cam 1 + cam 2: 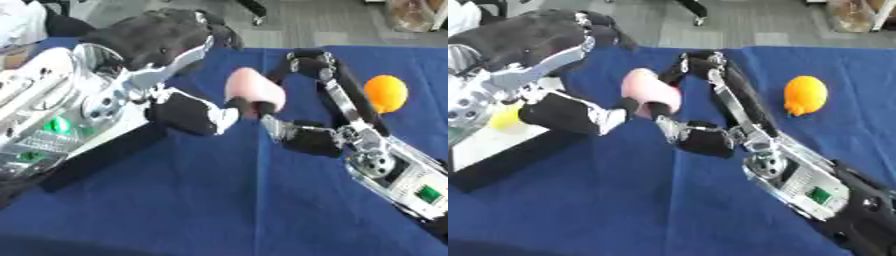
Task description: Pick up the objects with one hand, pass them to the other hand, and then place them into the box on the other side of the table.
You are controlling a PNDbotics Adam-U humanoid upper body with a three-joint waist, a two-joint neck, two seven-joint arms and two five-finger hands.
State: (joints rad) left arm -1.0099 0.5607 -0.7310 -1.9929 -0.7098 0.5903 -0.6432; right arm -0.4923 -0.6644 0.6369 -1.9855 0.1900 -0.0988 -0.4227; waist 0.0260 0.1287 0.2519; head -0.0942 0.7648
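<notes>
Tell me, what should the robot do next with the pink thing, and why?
Probably let one robot hand take it fully. The pink thing sits between the left robot hand and the right robot hand, both touching it above the blue table. The box is at the left.

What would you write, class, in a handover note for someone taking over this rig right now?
Left hand: open, only its thumb on the pink object.
Right hand: also at the pink object, fingers round its far side; the pass is under way.
Orange object: on the blue cloth, untouched.
Box: at the left, with something yellow in it.
Left: finish the pass, box the pink object, then the orange one.
</notes>
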